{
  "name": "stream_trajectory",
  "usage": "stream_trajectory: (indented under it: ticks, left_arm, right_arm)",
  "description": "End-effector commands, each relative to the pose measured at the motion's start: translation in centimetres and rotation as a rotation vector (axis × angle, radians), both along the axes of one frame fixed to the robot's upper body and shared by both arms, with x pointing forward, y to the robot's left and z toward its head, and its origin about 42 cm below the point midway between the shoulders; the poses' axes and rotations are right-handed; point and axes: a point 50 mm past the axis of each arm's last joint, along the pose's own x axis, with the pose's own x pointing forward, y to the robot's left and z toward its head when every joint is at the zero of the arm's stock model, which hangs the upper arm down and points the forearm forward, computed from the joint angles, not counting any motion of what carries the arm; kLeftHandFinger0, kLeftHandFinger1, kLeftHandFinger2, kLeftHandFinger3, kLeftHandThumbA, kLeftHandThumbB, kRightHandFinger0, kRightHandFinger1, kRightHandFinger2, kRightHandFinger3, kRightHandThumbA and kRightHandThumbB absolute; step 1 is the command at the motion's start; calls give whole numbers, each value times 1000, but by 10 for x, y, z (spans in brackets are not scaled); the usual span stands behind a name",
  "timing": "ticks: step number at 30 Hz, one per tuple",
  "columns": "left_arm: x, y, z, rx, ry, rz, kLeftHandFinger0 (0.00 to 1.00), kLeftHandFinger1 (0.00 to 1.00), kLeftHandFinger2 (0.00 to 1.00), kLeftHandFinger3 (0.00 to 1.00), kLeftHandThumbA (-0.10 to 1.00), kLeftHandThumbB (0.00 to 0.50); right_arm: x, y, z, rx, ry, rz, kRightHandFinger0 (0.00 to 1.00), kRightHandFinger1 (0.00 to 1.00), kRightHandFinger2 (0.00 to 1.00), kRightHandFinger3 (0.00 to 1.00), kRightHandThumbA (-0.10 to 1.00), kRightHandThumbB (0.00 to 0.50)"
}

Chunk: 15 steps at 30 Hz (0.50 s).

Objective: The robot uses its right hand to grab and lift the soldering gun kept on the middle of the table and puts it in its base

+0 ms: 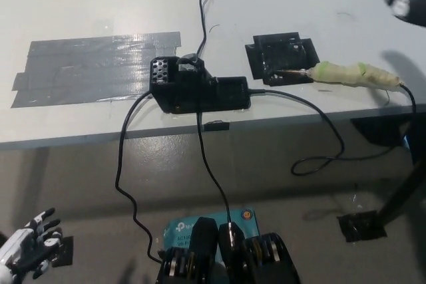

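Head view, looking steeply down on a white table (80,4). The soldering gun (356,75), its handle wrapped in pale green tape, lies flat near the table's front right edge, its metal tip resting on the small black square base (283,54) just beside it. Left of the base sits a black station box (196,88), from which black cables (123,177) hang over the table's front edge toward the floor. Strips of grey tape (100,61) cover the table's left part. The right hand (398,2) enters at the upper right corner, above the table and apart from the soldering gun; only a black and white, blurred tip shows, so whether it is spread or closed cannot be told. The left hand (30,252) rests at lower left, below table level, fingers spread, holding nothing.
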Motion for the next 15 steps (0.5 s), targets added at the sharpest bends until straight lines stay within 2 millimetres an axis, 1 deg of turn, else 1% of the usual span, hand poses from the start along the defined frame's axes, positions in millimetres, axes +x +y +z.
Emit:
stream_trajectory:
  ticks: [1, 3, 4, 5, 6, 7, 8, 9, 11, 13, 15]
  left_arm:
    - [1, 6, 11, 5, -23, 21, 1000, 1000, 1000, 1000, 360, 0]
    - [1, 6, 10, 16, -20, 20, 1000, 1000, 1000, 1000, 375, 0]
    - [1, 7, 10, 14, -19, 19, 1000, 1000, 1000, 1000, 408, 0]
    - [0, 6, 11, 16, -20, 17, 1000, 1000, 1000, 1000, 442, 0]
    - [0, 7, 11, 17, -21, 17, 1000, 1000, 1000, 1000, 447, 0]
    - [1, 6, 12, 17, -25, 18, 1000, 1000, 1000, 1000, 494, 0]
    - [1, 6, 12, 25, -23, 16, 1000, 1000, 1000, 1000, 506, 0]
    - [1, 6, 10, 36, -17, 13, 1000, 1000, 1000, 1000, 524, 0]
    - [0, 5, 10, 39, -14, 11, 1000, 1000, 1000, 1000, 555, 0]
    - [0, 3, 9, 40, -14, 9, 1000, 1000, 1000, 1000, 579, 0]
    - [1, 3, 10, 40, -17, 7, 1000, 1000, 1000, 1000, 618, 0]
  right_arm:
    - [27, -7, 14, -142, 108, -57, 1000, 1000, 1000, 1000, 571, 344]
    - [38, -6, 12, -189, 168, -73, 1000, 1000, 1000, 1000, 589, 328]
    - [44, -5, 10, -217, 215, -78, 1000, 1000, 1000, 1000, 601, 321]
    - [50, -4, 7, -229, 255, -82, 1000, 1000, 1000, 1000, 592, 323]
    - [51, -4, 7, -231, 260, -82, 1000, 1000, 1000, 1000, 590, 323]
    - [62, -1, 2, -282, 376, -95, 1000, 1000, 1000, 1000, 604, 326]
    - [65, 0, -1, -303, 405, -88, 1000, 1000, 1000, 1000, 626, 369]
    - [71, 2, -8, -344, 458, -83, 1000, 1000, 1000, 1000, 638, 395]
    - [78, 3, -14, -367, 484, -98, 1000, 1000, 1000, 1000, 626, 402]
    - [81, 3, -18, -365, 504, -105, 1000, 1000, 1000, 1000, 609, 394]
    - [88, 3, -27, -309, 568, -104, 1000, 1000, 1000, 1000, 546, 344]
